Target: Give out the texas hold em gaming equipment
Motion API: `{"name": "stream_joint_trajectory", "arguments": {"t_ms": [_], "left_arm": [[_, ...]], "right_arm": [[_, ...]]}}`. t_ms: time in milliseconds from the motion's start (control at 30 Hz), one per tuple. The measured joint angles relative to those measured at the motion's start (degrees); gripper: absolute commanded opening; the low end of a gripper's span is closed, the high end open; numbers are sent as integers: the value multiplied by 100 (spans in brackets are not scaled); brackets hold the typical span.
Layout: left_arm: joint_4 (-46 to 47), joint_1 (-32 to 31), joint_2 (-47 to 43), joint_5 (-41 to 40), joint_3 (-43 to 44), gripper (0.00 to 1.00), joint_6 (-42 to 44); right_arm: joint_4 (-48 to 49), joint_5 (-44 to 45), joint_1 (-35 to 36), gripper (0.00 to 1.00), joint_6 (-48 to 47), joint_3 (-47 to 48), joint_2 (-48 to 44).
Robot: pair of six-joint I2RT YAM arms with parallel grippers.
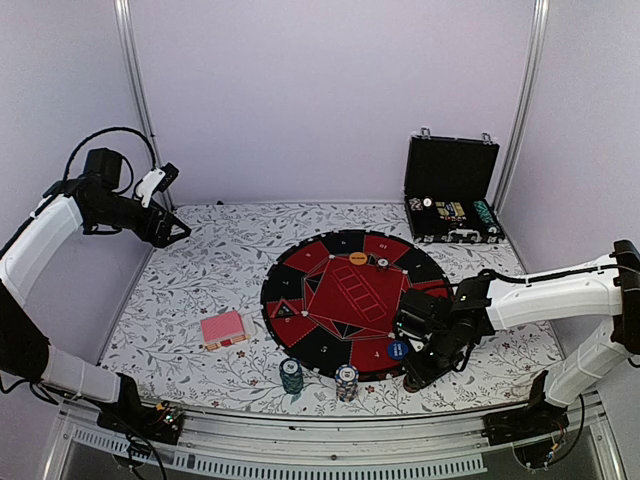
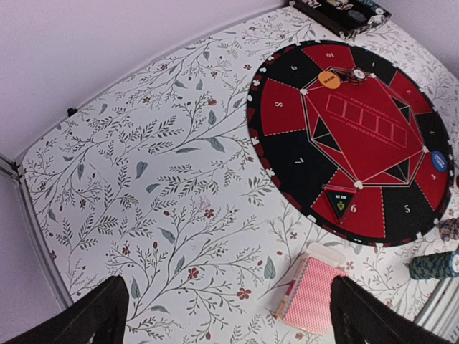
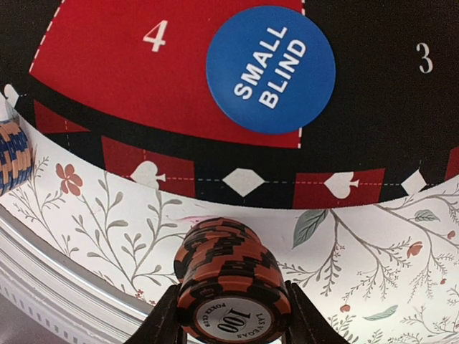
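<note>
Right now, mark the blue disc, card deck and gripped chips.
blue disc [image 3: 270, 69]: right wrist view, face centre
card deck [image 2: 313, 295]: left wrist view, top card
gripped chips [image 3: 229, 258]: right wrist view, striped side

This looks like a robotics lab test cell, not a lived-in room. Plain pale lilac walls [image 1: 330, 90] enclose a table under a white floral-print cloth [image 1: 210, 250]. It is framed by bare silver aluminium uprights [image 1: 135, 100] and a slotted metal rail [image 1: 330, 432] along the near edge. There a white-and-black left robot arm [image 1: 40, 240] and its right twin [image 1: 560, 295] are bolted (loose black cables [image 1: 115, 128] trailing).
</note>
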Motion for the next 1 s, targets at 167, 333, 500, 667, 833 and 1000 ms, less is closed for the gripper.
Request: {"name": "stream_joint_trajectory", "arguments": {"t_ms": [167,333,500,667,833,1000], "left_arm": [[-2,0,0,-2,2,100,0],[-4,0,0,-7,2,100,2],[-4,0,0,-7,2,100,4],[-11,0,0,-7,22,100,4],[-17,0,0,-7,24,100,4],[-20,0,0,-7,24,100,4]], "right_arm": [[20,-4,0,33,-2,0,0],[68,-7,0,33,-4,-2,0],[109,-7,0,34,-4,-11,0],[149,-7,0,30,-4,-13,0],[155,-4,0,16,-2,-11,0],[-107,48,0,7,-20,284,0]]}}
